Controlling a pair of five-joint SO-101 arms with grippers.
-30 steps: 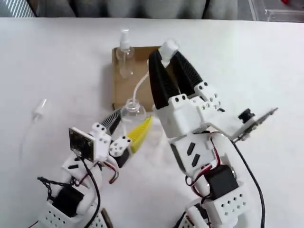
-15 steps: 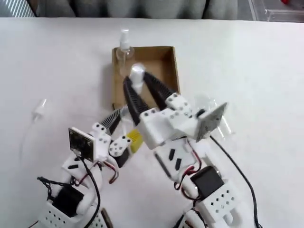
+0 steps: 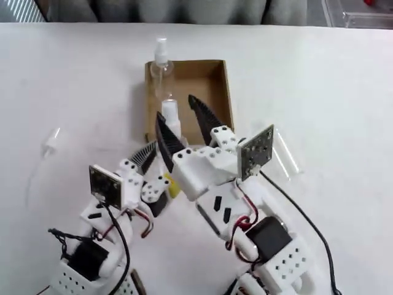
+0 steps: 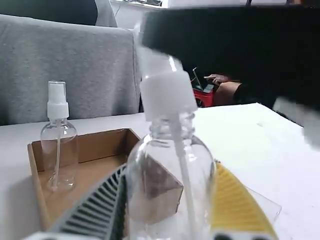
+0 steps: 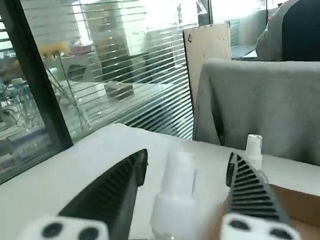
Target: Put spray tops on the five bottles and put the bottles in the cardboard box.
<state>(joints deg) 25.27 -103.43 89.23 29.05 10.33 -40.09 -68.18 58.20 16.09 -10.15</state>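
Having dropped lower, right gripper [image 5: 187, 159] gapes around the spray top [image 5: 175, 200]; left gripper [image 4: 167, 207] clamps the bottle [image 4: 165, 170].

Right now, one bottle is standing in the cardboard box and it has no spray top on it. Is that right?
Not quite. One bottle does stand in the cardboard box, but it has a white spray top on it. The left wrist view shows this plainly.
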